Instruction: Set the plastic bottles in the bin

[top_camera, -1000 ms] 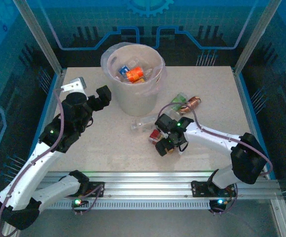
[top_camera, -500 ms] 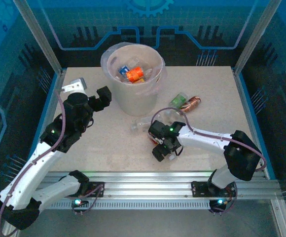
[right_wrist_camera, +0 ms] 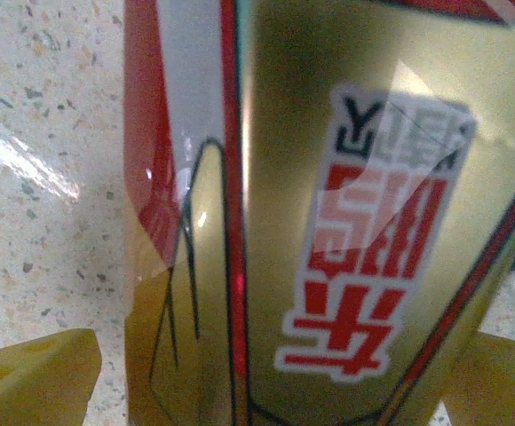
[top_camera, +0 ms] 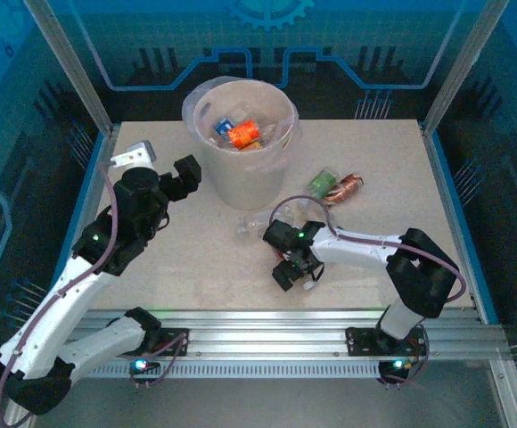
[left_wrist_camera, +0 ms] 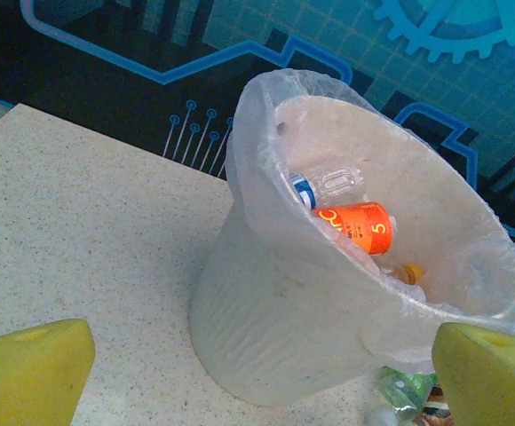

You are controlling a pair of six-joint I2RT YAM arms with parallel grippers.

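Right jaws straddle a red-and-gold-labelled bottle (right_wrist_camera: pixel 328 222) lying on the bench (top_camera: pixel 196 259), one yellow pad (right_wrist_camera: pixel 31 377) on each side; they do not clamp it yet. Left jaws are released, spread wide, facing the bin (left_wrist_camera: pixel 275 337). The bin stands at the bench's far side and holds an orange-labelled bottle (left_wrist_camera: pixel 357 227) among others. A clear bottle (top_camera: pixel 257 223), green-labelled bottle (top_camera: pixel 323 183) and copper bottle (top_camera: pixel 349 187) lie on the bench nearby

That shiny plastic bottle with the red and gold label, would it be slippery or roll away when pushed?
Probably slippery: the red and gold labelled plastic bottle has a glossy label showing bright reflections. Its rounded body seems to lie on the speckled table, so a nudge might roll it.
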